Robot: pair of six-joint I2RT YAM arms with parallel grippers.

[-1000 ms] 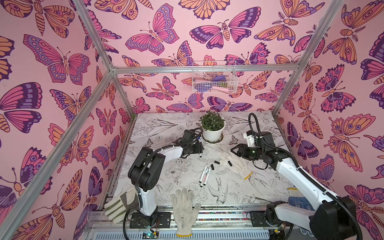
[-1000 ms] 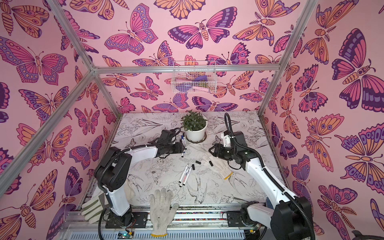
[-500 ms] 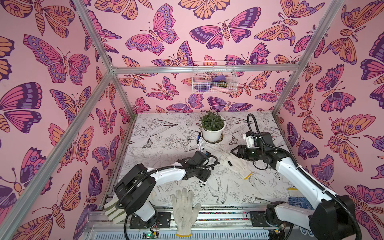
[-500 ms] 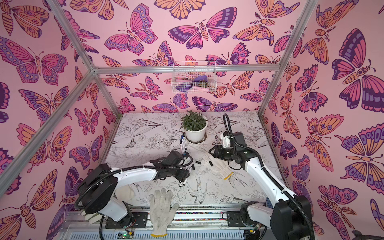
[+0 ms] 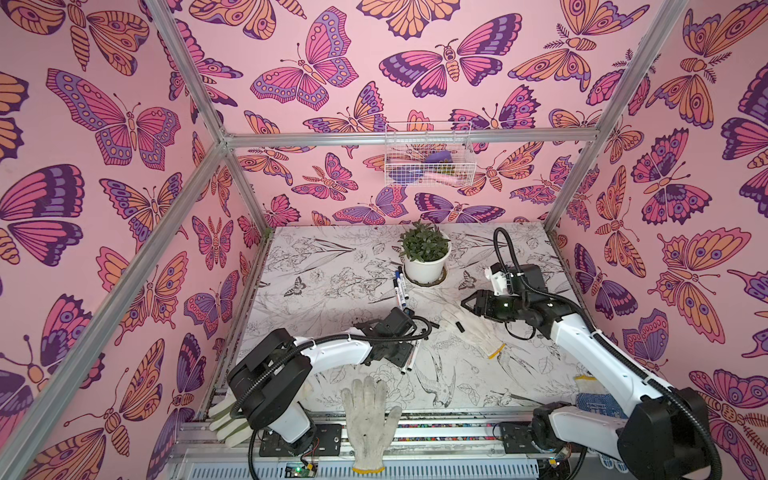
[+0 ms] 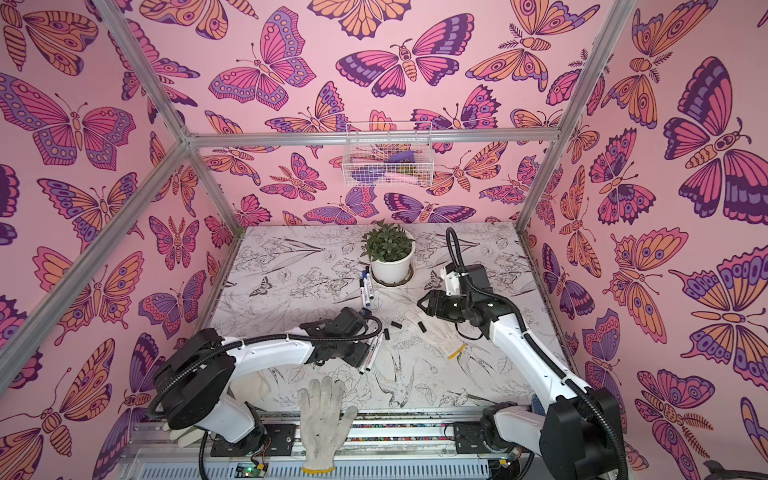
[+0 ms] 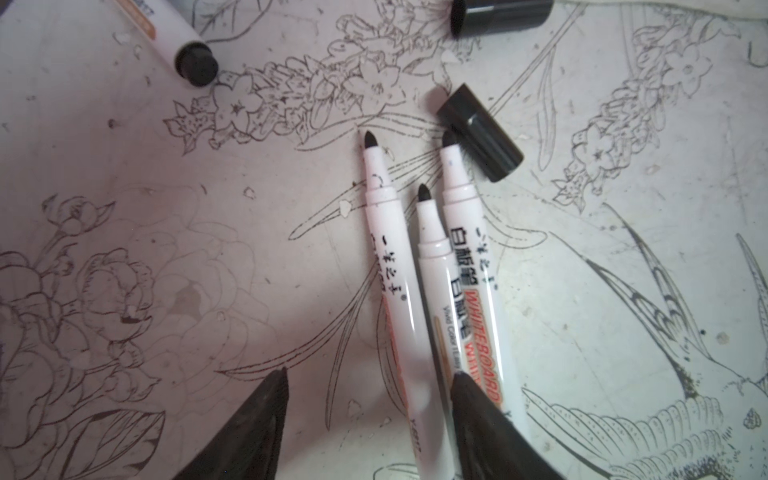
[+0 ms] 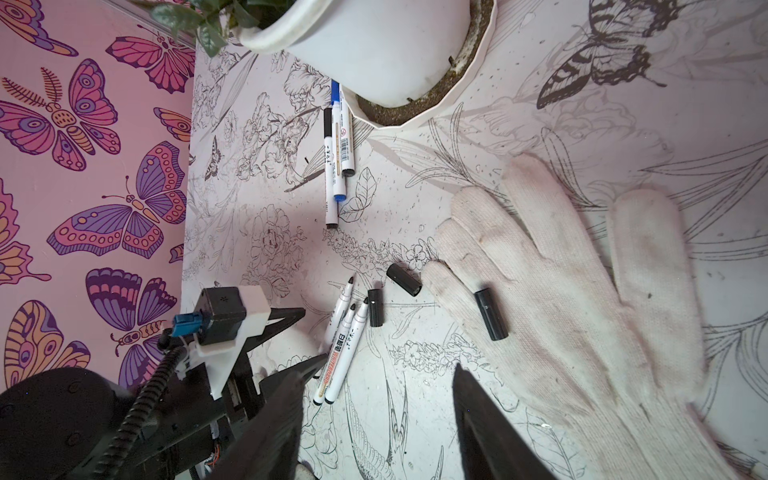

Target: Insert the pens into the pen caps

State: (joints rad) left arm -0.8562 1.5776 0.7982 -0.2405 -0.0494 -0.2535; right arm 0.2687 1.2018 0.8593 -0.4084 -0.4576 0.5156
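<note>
Your left claw [image 7: 370, 374] hangs spread wide over three uncapped pens [image 7: 432, 291] near the middle of the table [image 7: 124, 270], with a black cap [image 7: 480, 133] just beside one tip. Your right claw [image 8: 378, 370] gapes empty beside the glove [image 8: 582, 311], which carries another cap [image 8: 491, 314].

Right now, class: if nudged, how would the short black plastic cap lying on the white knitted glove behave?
Lying on its side, the short black plastic cap is cylindrical, so probably rolls. The white knitted glove under it looks soft, likely damping that.
</note>
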